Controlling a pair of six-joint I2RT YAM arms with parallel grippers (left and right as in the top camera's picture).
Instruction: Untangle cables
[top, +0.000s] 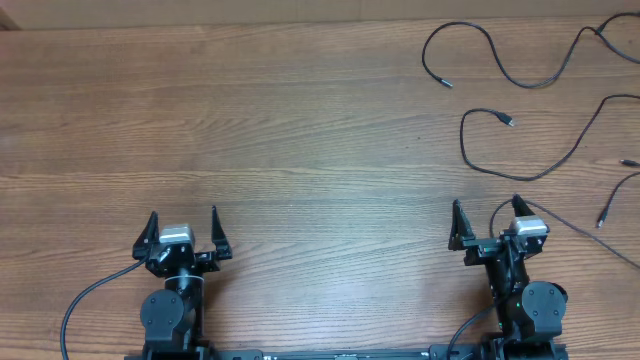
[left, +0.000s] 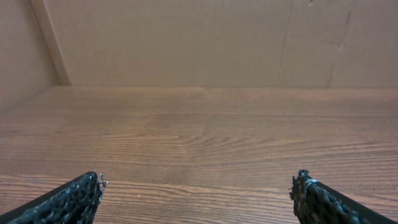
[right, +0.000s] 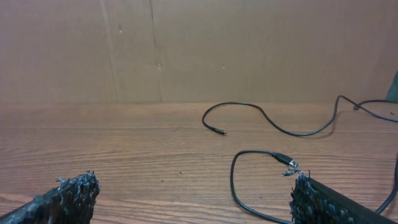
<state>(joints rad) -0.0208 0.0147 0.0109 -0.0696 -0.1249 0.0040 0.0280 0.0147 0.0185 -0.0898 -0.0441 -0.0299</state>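
Several thin black cables lie loose and spread apart at the table's far right. One cable ends in a small plug and snakes away to the right edge. A second cable has a silver-tipped plug, and its loop curves close ahead of my right gripper. That gripper is open with nothing between its fingers. A third cable end lies near the right edge. My left gripper is open over bare wood, far from every cable.
The wooden table stretches wide to the left and centre. A brown cardboard wall closes off the far side. Both arm bases sit at the near edge, with thick black wires trailing from them.
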